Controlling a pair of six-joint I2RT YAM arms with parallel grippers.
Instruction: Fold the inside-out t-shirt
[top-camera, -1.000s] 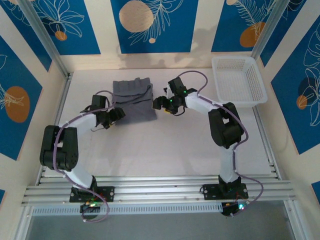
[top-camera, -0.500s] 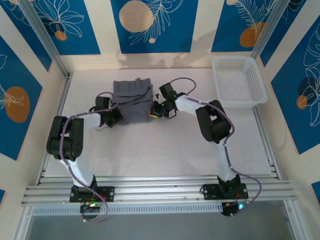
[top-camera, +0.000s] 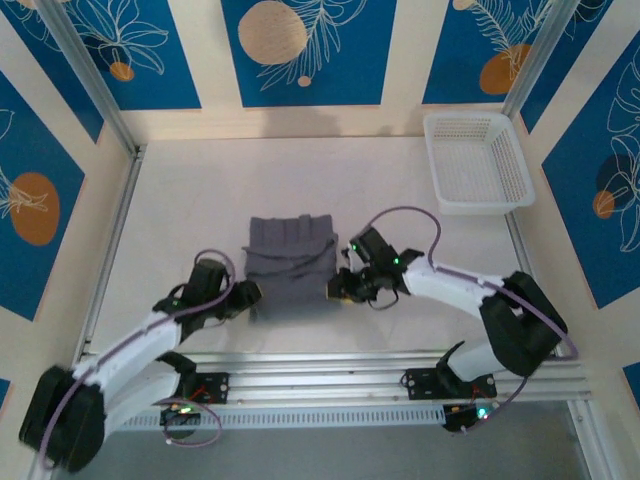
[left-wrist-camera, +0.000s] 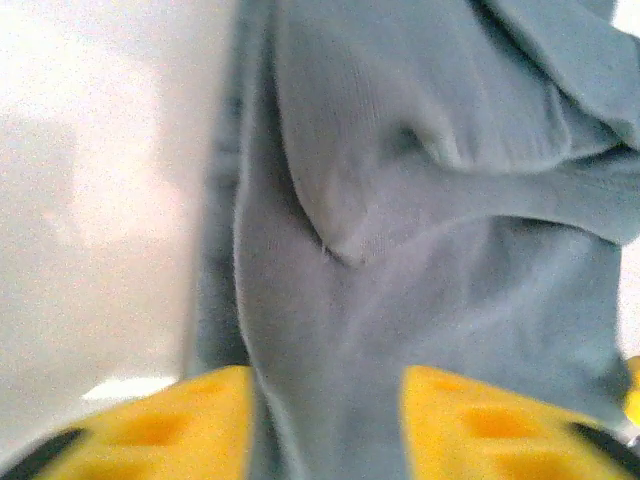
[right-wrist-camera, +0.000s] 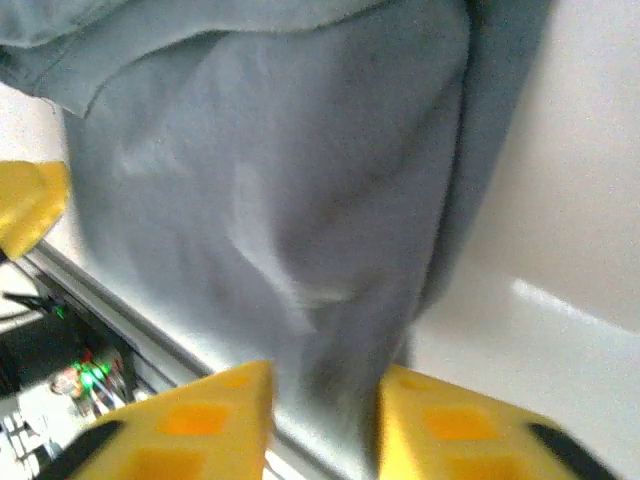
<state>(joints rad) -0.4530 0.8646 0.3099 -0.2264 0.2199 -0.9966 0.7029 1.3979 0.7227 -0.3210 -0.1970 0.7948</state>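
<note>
The dark grey t-shirt (top-camera: 290, 265) lies as a folded, wrinkled block near the front of the white table (top-camera: 180, 210). My left gripper (top-camera: 250, 296) is opening at its near-left corner. In the left wrist view the cloth (left-wrist-camera: 400, 250) runs down between the yellow fingers of that gripper (left-wrist-camera: 325, 400). My right gripper (top-camera: 338, 290) is opening at the near-right corner. In the right wrist view a bunched fold of the shirt (right-wrist-camera: 270, 180) passes between the fingers of that gripper (right-wrist-camera: 325, 400).
A white mesh basket (top-camera: 478, 165) stands at the back right of the table. The aluminium rails (top-camera: 320, 372) run along the front edge just below the shirt, and one rail (right-wrist-camera: 150, 335) shows in the right wrist view. Blue patterned walls enclose the table.
Both grippers have come back toward the front edge, and the folded t-shirt has slid with them from the far middle of the table to the front.
</note>
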